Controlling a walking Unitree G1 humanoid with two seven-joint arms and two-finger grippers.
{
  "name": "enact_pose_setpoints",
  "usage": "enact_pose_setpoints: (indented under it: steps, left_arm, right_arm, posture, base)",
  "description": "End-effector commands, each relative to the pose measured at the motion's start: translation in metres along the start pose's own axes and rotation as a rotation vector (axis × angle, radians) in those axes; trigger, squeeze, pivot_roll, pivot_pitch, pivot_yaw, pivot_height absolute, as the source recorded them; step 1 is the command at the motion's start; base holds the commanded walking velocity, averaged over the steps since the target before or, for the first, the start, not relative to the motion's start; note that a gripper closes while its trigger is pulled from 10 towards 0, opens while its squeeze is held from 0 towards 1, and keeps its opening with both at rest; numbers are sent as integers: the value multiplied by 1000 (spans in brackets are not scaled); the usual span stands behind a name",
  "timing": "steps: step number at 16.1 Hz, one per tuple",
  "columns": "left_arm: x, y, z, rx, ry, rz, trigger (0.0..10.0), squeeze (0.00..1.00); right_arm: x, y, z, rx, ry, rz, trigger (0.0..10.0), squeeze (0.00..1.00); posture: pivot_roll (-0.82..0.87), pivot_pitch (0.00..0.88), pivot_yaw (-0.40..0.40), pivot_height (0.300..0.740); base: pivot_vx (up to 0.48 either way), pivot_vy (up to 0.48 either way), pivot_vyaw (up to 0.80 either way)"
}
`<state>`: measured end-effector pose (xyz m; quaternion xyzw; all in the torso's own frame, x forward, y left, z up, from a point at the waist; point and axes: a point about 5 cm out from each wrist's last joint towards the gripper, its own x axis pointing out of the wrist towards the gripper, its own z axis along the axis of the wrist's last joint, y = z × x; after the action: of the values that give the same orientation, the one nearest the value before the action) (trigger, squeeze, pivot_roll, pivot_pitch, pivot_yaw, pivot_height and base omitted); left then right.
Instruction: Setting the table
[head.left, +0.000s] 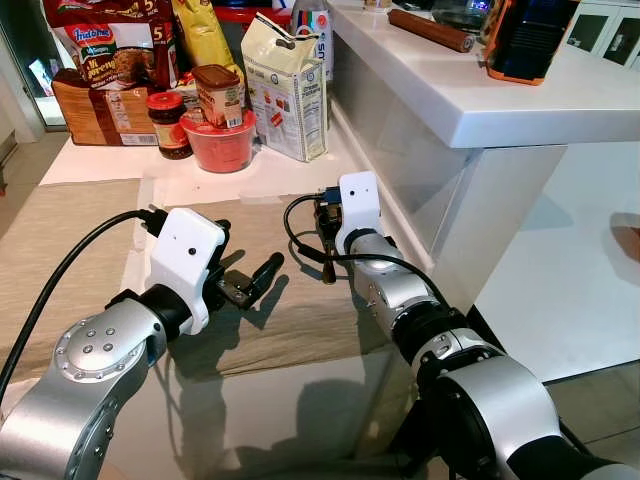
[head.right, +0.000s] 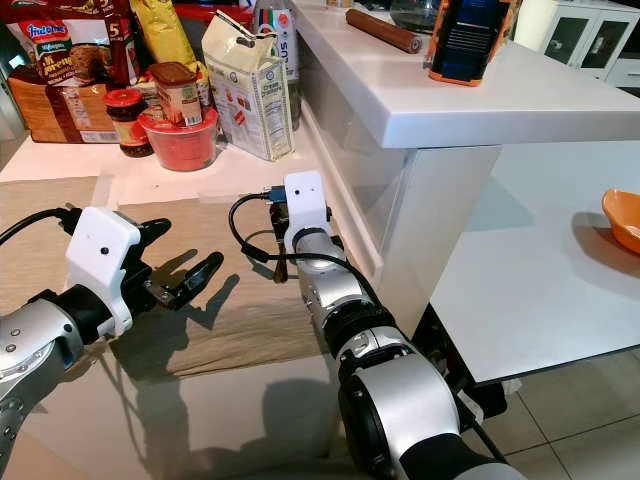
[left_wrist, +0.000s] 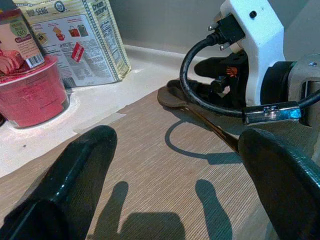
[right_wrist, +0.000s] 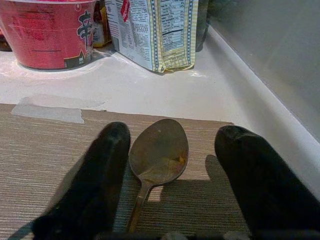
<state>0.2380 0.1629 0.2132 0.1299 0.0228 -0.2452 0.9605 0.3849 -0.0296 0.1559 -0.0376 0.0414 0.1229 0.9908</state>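
A brown wooden spoon (right_wrist: 159, 150) lies on a beige placemat (head.left: 80, 230), bowl toward the groceries, close to the raised counter's wall. My right gripper (right_wrist: 172, 136) is open and low over it, one black finger on each side of the spoon's bowl, not touching it. In the left eye view only the spoon's handle end (head.left: 327, 272) shows, below the right wrist. My left gripper (head.left: 250, 250) hovers open over the middle of the placemat, to the left of the spoon, holding nothing.
A red noodle cup (head.left: 218, 145), a flour bag (head.left: 285, 85), a jar (head.left: 172, 125) and noodle packs (head.left: 110, 70) stand behind the placemat. The raised white counter (head.left: 500, 90) on the right carries a rolling pin (head.left: 430, 30). An orange bowl (head.right: 622, 218) sits on a lower white table.
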Motion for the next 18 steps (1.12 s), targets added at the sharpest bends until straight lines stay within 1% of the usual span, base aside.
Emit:
enact_pose_setpoints:
  steps: [1, 11, 12, 14, 18]
  left_arm:
    - [1, 0, 1, 14, 1, -4, 10000, 0]
    - [1, 0, 0, 16, 0, -5, 10000, 0]
    - [0, -2, 2, 20, 0, -17, 10000, 0]
    - [-2, -5, 5, 27, -2, -38, 10000, 0]
    - [-2, -6, 5, 29, -3, -43, 10000, 0]
  right_arm:
    - [3, 2, 14, 5, -46, 5, 10000, 1000]
    - [3, 3, 16, 8, -50, 9, 10000, 1000]
    - [6, -1, 22, 46, -25, -17, 10000, 0]
    - [10, -4, 30, 97, 19, -53, 10000, 0]
    - [10, -3, 30, 119, 28, -61, 10000, 0]
  posture:
    - [169, 0, -38, 736]
    - [169, 0, -38, 736]
    - [186, 0, -47, 736]
    - [184, 0, -46, 736]
    - [184, 0, -46, 736]
  base:
    - [0, 0, 0]
    - [0, 0, 0]
    - [0, 0, 0]
    - [0, 0, 0]
    - [0, 0, 0]
